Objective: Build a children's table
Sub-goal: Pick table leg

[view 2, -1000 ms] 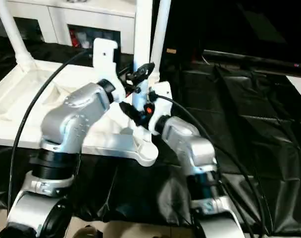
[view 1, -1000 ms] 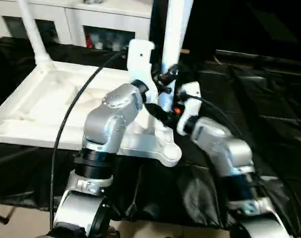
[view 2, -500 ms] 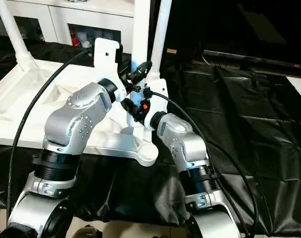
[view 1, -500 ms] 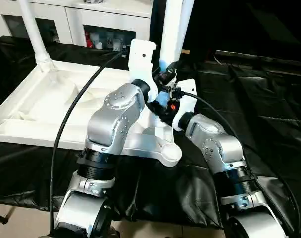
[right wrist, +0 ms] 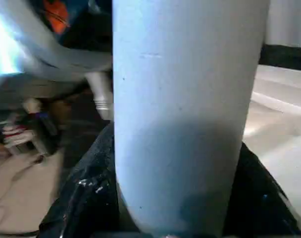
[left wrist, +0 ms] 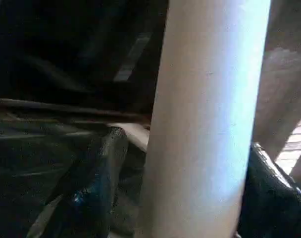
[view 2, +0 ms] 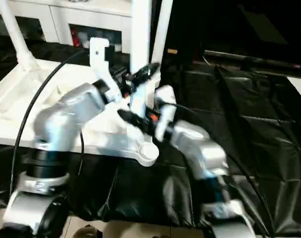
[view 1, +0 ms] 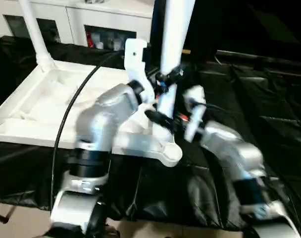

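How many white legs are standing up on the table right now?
3. One leg stands at the far left corner of the tabletop. Two stand at its right side: a front leg between both hands, and another leg just behind it. A fourth may be hidden.

White table top (view 1: 36,106) and white legs (view 1: 174,34), black drape (view 1: 249,89), silver forearms (view 1: 103,116).
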{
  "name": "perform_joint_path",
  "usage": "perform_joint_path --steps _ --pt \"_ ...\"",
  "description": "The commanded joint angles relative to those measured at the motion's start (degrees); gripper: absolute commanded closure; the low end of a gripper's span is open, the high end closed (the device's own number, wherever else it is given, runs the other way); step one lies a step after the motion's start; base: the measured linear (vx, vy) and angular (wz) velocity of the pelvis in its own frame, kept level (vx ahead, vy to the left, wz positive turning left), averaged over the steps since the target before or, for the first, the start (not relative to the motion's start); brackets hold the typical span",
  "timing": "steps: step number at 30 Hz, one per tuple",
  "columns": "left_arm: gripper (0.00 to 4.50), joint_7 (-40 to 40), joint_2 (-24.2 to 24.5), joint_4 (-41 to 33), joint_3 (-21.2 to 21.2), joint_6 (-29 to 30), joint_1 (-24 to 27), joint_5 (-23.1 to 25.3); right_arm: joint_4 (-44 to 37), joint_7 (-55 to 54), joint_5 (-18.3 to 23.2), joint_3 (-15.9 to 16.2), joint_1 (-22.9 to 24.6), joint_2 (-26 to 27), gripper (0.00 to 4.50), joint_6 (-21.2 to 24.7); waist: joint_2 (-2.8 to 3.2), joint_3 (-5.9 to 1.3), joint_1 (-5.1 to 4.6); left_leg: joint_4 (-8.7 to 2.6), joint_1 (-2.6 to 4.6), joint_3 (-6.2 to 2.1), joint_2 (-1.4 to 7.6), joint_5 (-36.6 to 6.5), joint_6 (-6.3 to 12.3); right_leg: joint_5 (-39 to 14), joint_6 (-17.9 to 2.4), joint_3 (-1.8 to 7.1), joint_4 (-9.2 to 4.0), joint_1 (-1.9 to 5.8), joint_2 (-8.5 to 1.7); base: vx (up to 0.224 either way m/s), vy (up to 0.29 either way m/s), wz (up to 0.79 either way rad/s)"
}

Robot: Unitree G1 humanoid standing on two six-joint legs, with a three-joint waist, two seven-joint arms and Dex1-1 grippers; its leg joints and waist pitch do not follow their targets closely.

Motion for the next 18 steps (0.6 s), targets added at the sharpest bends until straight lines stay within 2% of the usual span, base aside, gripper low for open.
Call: perform_joint_path --steps 1,2,3,6,7,10,11,13,15,18 --pt "1.33 -3.5 0.7 -0.7 0.7 2.9 0.5 -3.7 -3.6 4.2 3.1 -0.2 0.1 -1.2 2.51 1.3 0.45 -4.27 0.26 -3.69 0.76 -0.23 1.16 -11.2 -0.04 -12.9 -9.3 2.52 -4.04 3.35 -4.38 0.000 0.000 0.00" --pt "1.33 -6.1 1.6 -0.8 0.7 4.1 0.7 -5.3 -4.3 6.1 4.1 0.2 0.6 -2.4 2.51 2.4 0.46 -4.25 0.29 -3.77 0.81 -0.26 1.23 -11.3 -0.02 -13.7 -9.0 2.52 -4.11 3.31 -4.36 0.000 0.000 0.00" --pt "1.33 -9.4 2.8 -0.9 0.2 5.5 0.9 -6.9 -5.4 8.4 5.2 0.9 1.1 -4.0 2.51 4.0 0.75 -4.23 0.31 -3.86 0.83 -0.36 1.34 -11.6 -0.18 -14.2 -8.8 2.52 -4.17 3.20 -4.38 0.000 0.000 0.00" --pt "1.33 -13.6 4.7 -1.9 -2.1 6.4 1.4 -7.4 -6.2 10.4 5.5 2.0 1.7 -5.9 2.51 5.3 0.78 -4.22 0.34 -3.97 0.90 -0.41 1.43 -12.0 -0.72 -15.0 -8.3 2.55 -4.34 3.20 -4.43 0.000 0.000 0.00" --pt "1.51 -14.6 5.3 -2.2 -2.7 6.6 1.5 -7.4 -6.4 10.9 5.7 2.0 1.9 -6.3 2.51 5.7 0.71 -4.17 0.31 -4.00 0.92 -0.40 1.42 -12.4 -0.96 -15.8 -8.1 2.58 -4.40 3.15 -4.46 0.000 0.000 0.00" --pt "1.70 -15.5 6.0 -2.1 -3.2 6.9 1.4 -7.5 -6.8 11.9 6.1 2.1 2.2 -7.1 2.51 6.6 0.73 -4.23 0.42 -4.02 1.06 -0.44 1.48 -12.8 -1.33 -16.7 -7.9 2.56 -4.48 3.12 -4.53 0.000 0.000 0.00" --pt "1.73 -15.5 6.1 -1.8 -3.0 7.4 1.3 -8.0 -7.0 12.3 6.5 2.2 2.4 -7.4 2.51 7.1 0.97 -4.25 0.48 -3.98 1.08 -0.44 1.46 -13.0 -1.52 -16.4 -8.1 2.56 -4.47 3.13 -4.50 0.000 0.000 0.00" --pt "1.83 -15.7 6.3 -1.7 -3.0 7.6 1.2 -8.3 -7.1 12.5 6.7 2.2 2.4 -7.6 2.51 7.4 0.83 -4.18 0.53 -4.06 0.97 -0.50 1.44 -13.4 -1.65 -17.2 -8.0 2.52 -4.53 3.22 -4.54 0.000 0.000 0.00" --pt "2.04 -16.5 7.1 -1.5 -3.2 8.0 1.1 -9.1 -7.6 13.0 7.3 2.5 2.5 -8.4 2.51 8.1 0.94 -4.19 0.53 -4.05 1.09 -0.55 1.40 -13.8 -1.83 -18.3 -7.4 2.52 -4.60 3.23 -4.50 0.000 0.000 0.00" --pt "2.14 -16.4 7.0 -1.4 -3.1 7.5 1.2 -8.7 -7.7 12.7 6.5 2.5 2.6 -8.4 2.51 7.2 0.93 -4.25 0.56 -4.04 1.05 -0.59 1.46 -13.4 -1.98 -17.9 -7.5 2.50 -4.57 3.21 -4.57 0.000 0.000 0.00"
